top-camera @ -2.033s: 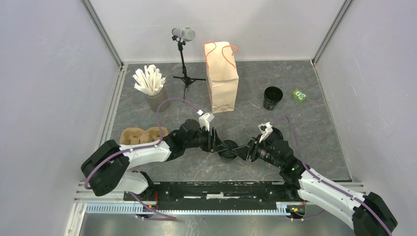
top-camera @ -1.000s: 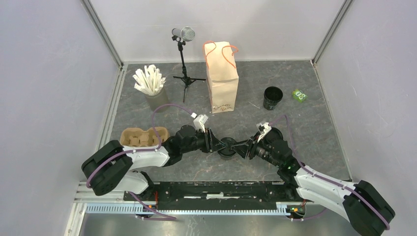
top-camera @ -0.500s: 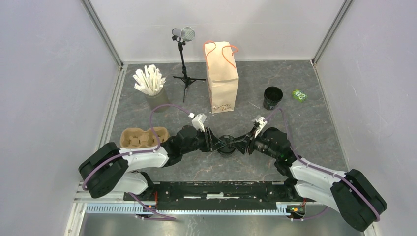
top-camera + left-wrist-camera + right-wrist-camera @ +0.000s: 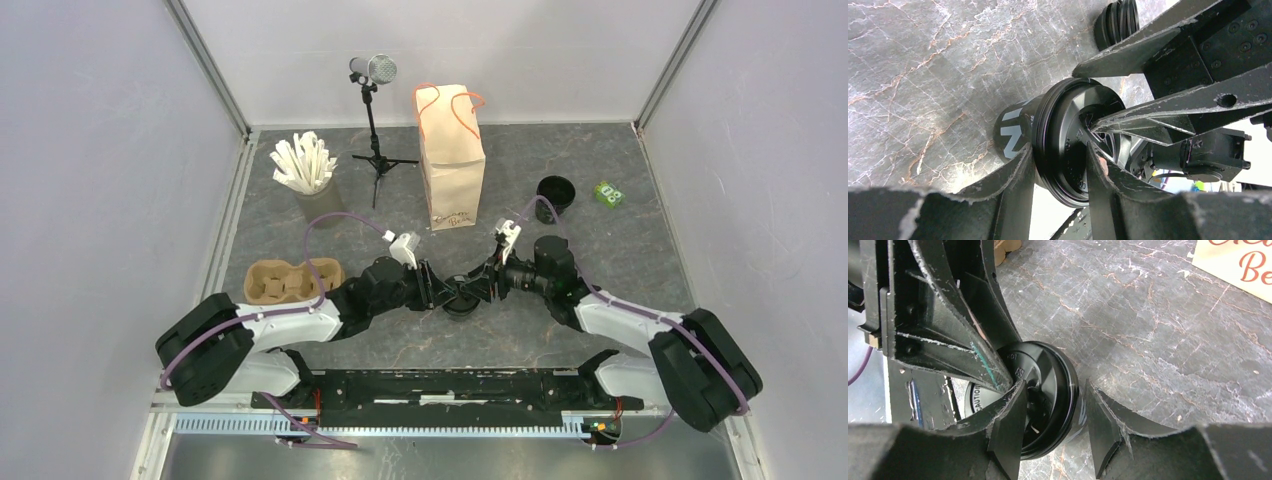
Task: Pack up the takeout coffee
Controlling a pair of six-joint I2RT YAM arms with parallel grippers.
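Observation:
The takeout coffee (image 4: 461, 299), a small black cup (image 4: 1010, 134) with a round black lid (image 4: 1064, 150), stands mid-table between both grippers. My left gripper (image 4: 1057, 150) comes in from the left and is shut across the lid's rim, one finger under the rim against the cup wall, the other on the lid's top. My right gripper (image 4: 1055, 387) comes in from the right. It straddles the rim (image 4: 1068, 385) with one finger on the lid's top and the other standing a little off the cup's side. The brown paper bag (image 4: 452, 160) stands upright behind.
A second black cup (image 4: 553, 195) and a small green item (image 4: 607, 193) sit at the back right. A grey cup of white sticks (image 4: 305, 172) and a microphone tripod (image 4: 377, 150) stand at the back left. A cardboard cup carrier (image 4: 285, 279) lies behind my left arm.
The right arm has swung away from the near edge, so its wrist now reaches the cup from farther back. Its jaws have narrowed slightly. The left gripper and cup have barely moved.

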